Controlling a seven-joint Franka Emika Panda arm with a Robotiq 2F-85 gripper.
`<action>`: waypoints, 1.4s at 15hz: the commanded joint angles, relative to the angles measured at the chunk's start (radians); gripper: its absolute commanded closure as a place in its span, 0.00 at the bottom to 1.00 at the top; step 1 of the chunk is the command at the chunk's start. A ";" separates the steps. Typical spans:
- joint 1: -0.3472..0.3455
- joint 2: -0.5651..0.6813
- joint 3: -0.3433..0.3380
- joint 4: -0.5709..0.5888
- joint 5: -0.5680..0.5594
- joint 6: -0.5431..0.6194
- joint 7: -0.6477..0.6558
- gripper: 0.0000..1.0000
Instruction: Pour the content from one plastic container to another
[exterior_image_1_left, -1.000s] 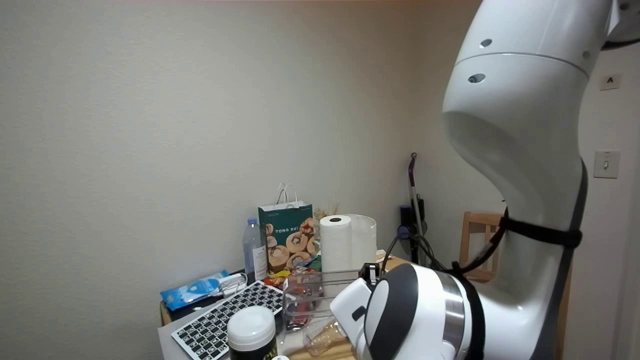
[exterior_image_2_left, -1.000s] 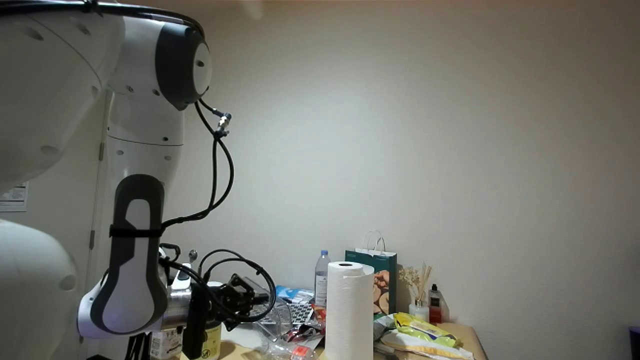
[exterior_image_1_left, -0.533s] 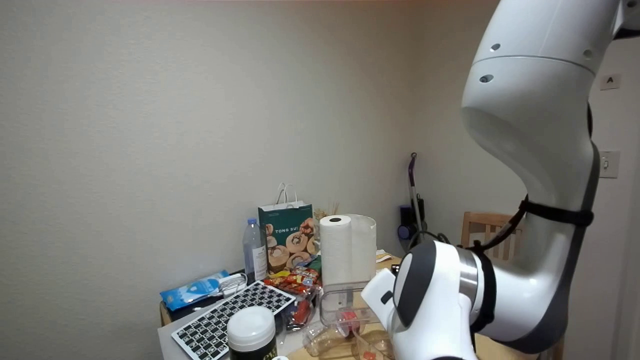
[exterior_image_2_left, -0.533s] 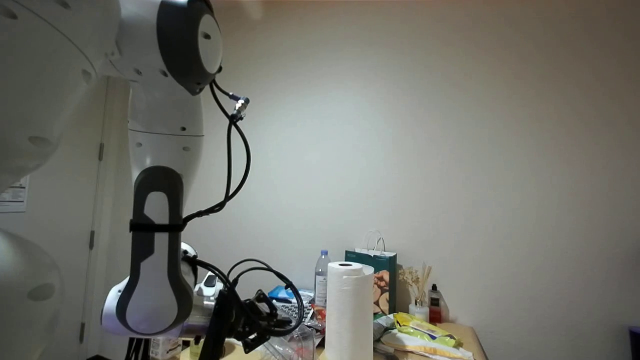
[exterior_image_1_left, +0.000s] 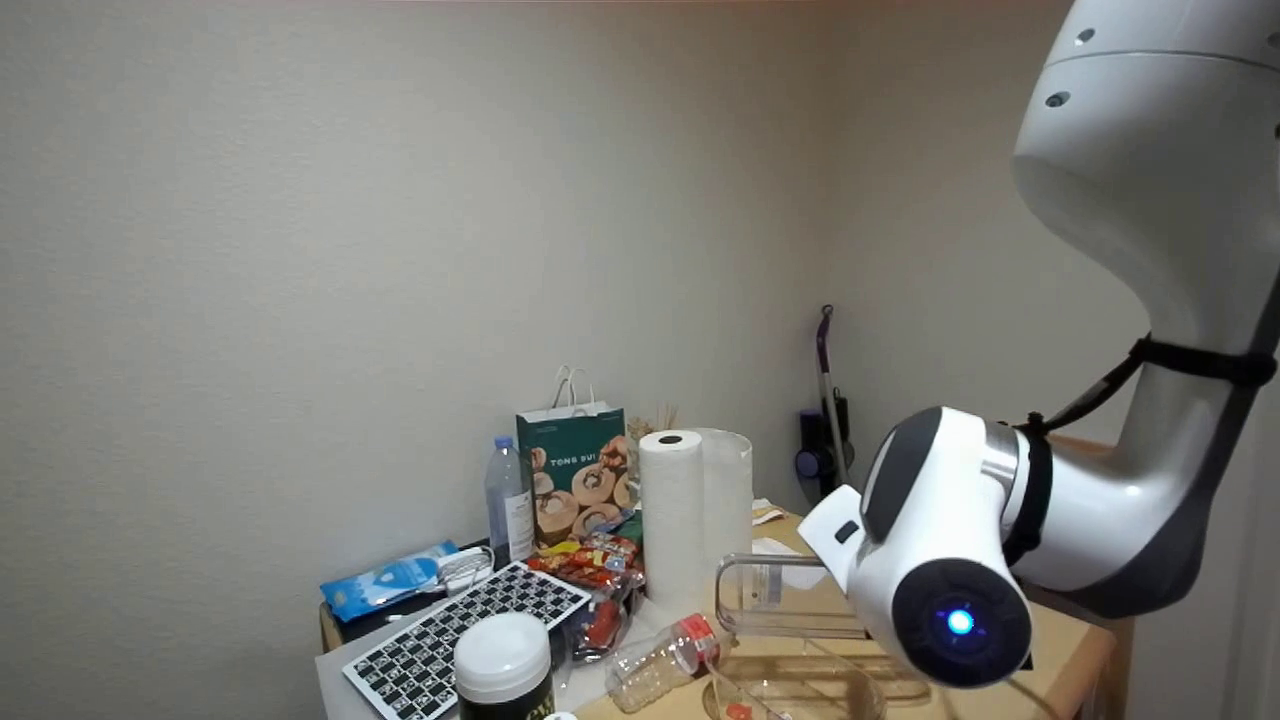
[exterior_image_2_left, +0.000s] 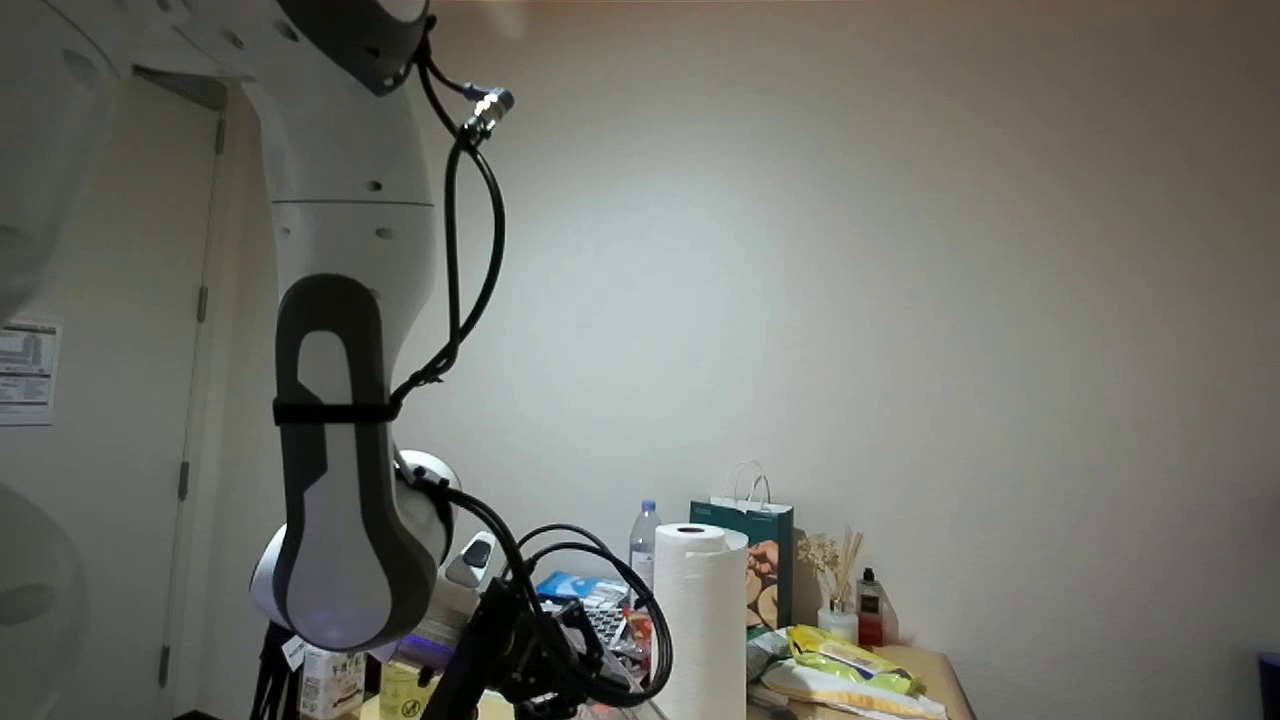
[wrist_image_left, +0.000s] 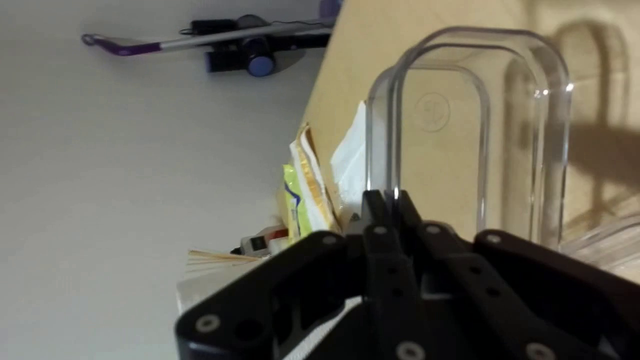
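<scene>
Pale tabletop beneath, the hand pinches one wall of a clear tub

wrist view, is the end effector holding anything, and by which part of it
A clear tub: the end effector pinches it by the rim along one side.

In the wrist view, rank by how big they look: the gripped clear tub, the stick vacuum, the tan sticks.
Largest: clear tub, helped by being nearest.
Middle: stick vacuum.
Smallest: tan sticks.
</scene>
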 joint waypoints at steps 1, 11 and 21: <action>-0.054 -0.127 -0.054 -0.092 0.025 0.202 0.050 0.95; -0.082 -0.108 -0.150 -0.053 0.101 0.445 0.097 0.95; -0.040 -0.044 -0.115 0.029 -0.109 0.490 0.196 0.94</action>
